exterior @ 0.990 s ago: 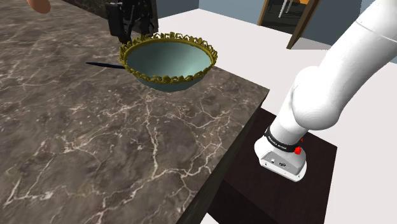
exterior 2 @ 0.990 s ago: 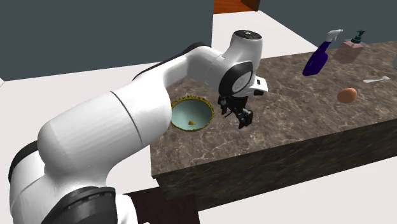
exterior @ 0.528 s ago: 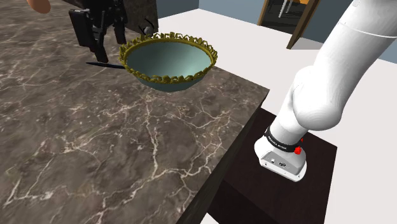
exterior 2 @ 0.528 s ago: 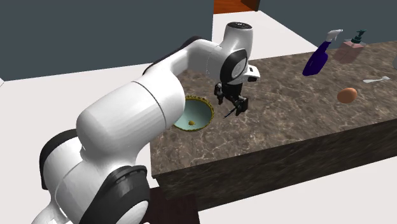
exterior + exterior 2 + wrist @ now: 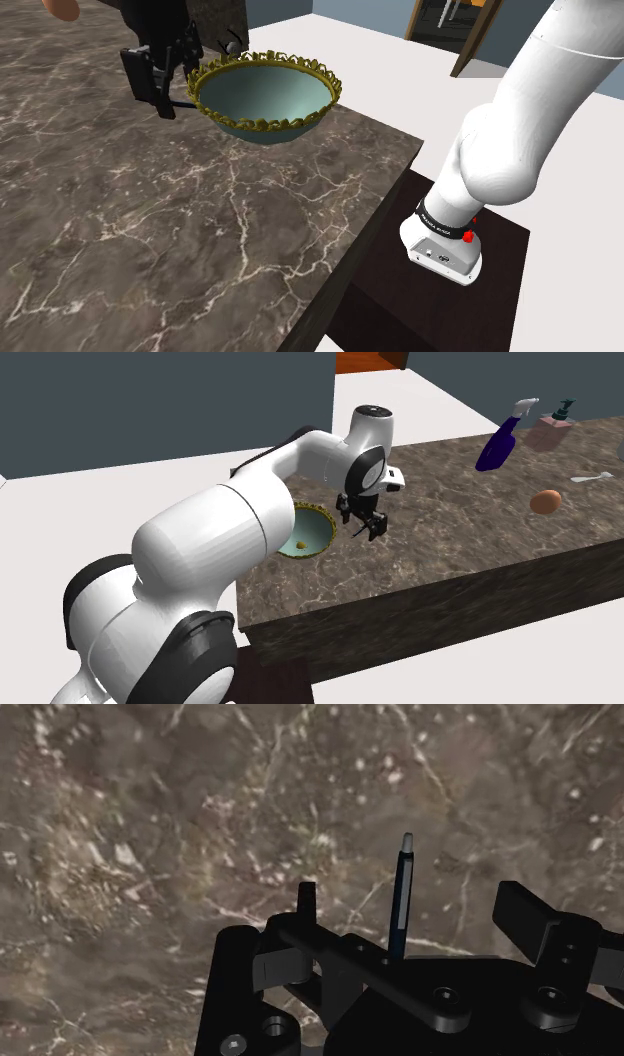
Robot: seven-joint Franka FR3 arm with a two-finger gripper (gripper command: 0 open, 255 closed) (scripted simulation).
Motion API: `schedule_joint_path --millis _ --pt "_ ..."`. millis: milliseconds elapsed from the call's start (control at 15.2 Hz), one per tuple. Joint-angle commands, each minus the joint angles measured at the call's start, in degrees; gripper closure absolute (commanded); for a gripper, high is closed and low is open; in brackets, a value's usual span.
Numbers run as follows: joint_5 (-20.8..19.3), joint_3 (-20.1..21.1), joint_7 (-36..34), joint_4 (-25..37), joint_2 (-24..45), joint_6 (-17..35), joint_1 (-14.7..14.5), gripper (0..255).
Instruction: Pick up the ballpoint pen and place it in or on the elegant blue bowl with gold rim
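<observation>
Marble counter (image 5: 150, 230): one pen (image 5: 402, 899), one bowl (image 5: 268, 124) (gold-rimmed).

In the shoulder view the gripper (image 5: 160, 88) is covering most of the ballpoint pen (image 5: 184, 101), leaving just a short dark stretch showing beside the bowl (image 5: 265, 100). The top edge is cutting off the gripper's upper part and the higher links of the arm (image 5: 520, 120). It is also cropping an orange thing (image 5: 62, 8) in the corner, leaving too little to name. In the second exterior view the arm is hiding the bowl's left part, and a yellowish speck (image 5: 301, 543) inside is showing too small to identify. In the wrist view the gripper's own body is hiding the pen's nearer end.
</observation>
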State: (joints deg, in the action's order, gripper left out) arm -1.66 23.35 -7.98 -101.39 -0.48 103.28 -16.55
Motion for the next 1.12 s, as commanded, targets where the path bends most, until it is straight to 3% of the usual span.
schedule_joint_path --millis 0,264,330,858,1056 --pt "-0.01 0.00 0.00 -0.08 0.01 0.11 0.00 0" --pt "-0.01 0.00 0.00 -0.08 0.01 0.10 0.00 0" --pt "-0.01 0.00 0.00 -0.08 0.01 0.10 0.00 255" --pt "0.19 -0.13 0.32 -0.87 -0.44 0.48 0.12 255" --pt "-0.02 0.06 0.02 1.52 0.07 -1.45 0.05 255"
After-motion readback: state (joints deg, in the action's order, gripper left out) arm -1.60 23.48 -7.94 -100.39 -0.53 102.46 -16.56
